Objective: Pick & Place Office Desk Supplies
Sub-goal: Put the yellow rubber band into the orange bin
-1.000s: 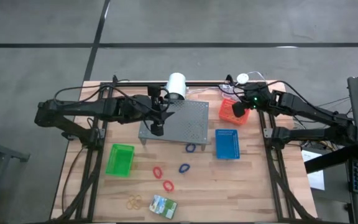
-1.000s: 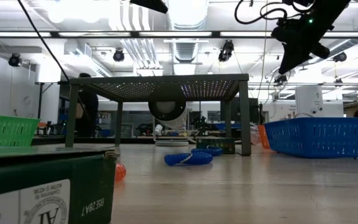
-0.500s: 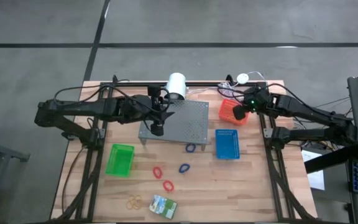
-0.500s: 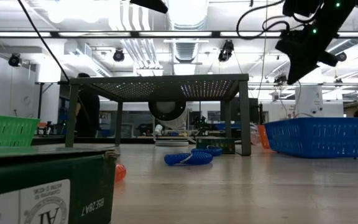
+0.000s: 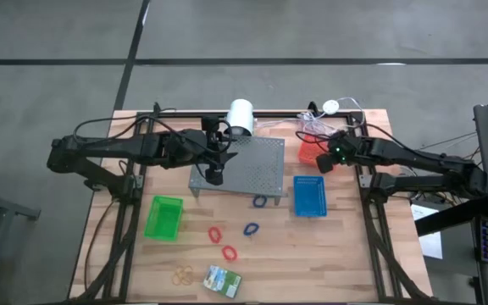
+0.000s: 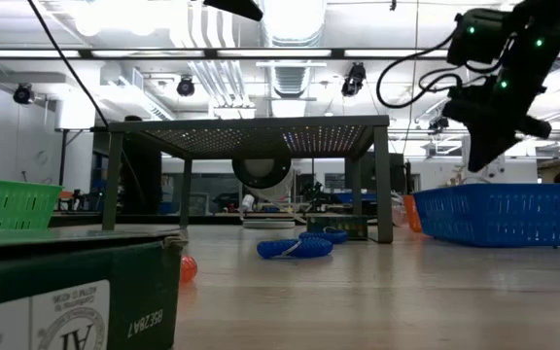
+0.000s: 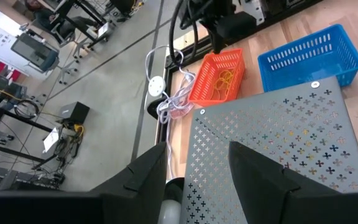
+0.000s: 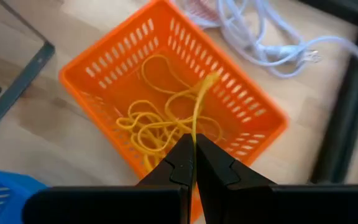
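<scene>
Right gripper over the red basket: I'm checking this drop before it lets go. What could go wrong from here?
1. The right gripper is shut on a yellow rubber band that dangles above the red basket; on release it may cling to the fingers.
2. It hangs near the basket's rim, so it could drape over the wall or fall outside.

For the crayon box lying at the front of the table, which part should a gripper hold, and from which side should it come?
Probably from straight above, fingers closing across the crayon box's shorter width. It lies flat and slightly turned on the table, so the gripper should turn to match. The tan rubber bands beside it leave room.
</scene>
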Motion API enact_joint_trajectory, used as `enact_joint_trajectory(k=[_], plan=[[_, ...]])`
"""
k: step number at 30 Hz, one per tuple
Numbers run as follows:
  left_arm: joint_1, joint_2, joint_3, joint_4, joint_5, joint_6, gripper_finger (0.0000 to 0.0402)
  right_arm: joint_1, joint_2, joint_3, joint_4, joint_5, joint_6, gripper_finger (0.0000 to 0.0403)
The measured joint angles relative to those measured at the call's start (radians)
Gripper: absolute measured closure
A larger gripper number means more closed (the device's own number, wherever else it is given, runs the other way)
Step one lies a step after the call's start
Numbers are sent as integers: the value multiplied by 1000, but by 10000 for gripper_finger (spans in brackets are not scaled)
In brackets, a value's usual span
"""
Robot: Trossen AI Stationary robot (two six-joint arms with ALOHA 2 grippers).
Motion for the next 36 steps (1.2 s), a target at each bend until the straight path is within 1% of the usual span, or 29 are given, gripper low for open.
enact_joint_trajectory(k=[4,9,15,19,22,31,36], plan=[[0,0,0,3,0,0,225,-13,7,-43,94,-26,-2,394],[0,0,0,8,0,0,225,-70,57,-46,131,-77,-26,394],[0,0,0,8,0,1,225,-159,175,14,134,-155,-63,394],[0,0,0,7,0,3,225,-210,264,54,132,-235,-68,394],[0,0,0,7,0,3,225,-243,330,79,130,-288,-101,394],[1,0,0,-1,0,0,225,-285,521,125,131,-302,-157,394],[1,0,0,-1,0,0,225,-285,568,139,133,-302,-173,394]])
